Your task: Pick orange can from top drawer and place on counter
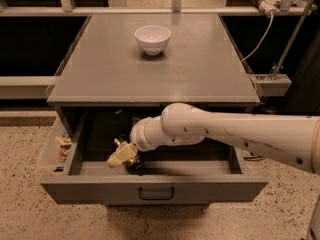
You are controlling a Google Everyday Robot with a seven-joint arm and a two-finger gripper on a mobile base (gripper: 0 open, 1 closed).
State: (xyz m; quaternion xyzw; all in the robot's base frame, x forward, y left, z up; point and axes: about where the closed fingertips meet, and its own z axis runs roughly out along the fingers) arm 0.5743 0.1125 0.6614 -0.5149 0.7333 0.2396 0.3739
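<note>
Item 1. Top drawer (pixel 210 188): wide grey metal drawer, stood pulled open across the lower part of the frame, with a flat front panel and a small dark handle (pixel 156 193) at its centre. The interior was dark and in shadow.

Item 2. Counter (pixel 150 79): flat matte grey cabinet top, filled the upper centre of the frame directly above the drawer.

Item 3. White bowl (pixel 152 38): sat upright on the counter towards its far edge, near the top centre of the frame.

Item 4. Robot arm (pixel 240 134): white, entered from the right edge and reached leftward, down into the open drawer.

Item 5. Gripper (pixel 114 161): cream-coloured, pointed down and to the left inside the drawer, left of centre and close to the front panel. Whether it was open or closed, and whether it had hold of anything, could not be told.

Item 6. Orange can (pixel 134 164): showed only as a small dark brownish shape on the drawer floor, just beside and partly under the gripper. Contact could not be told.

Item 7. Small coloured objects (pixel 63 143): lay in a narrow side tray at the left of the drawer, well apart from the gripper.

Item 8. Speckled floor (pixel 25 209): pale, ran along the lower edge of the frame.
</note>
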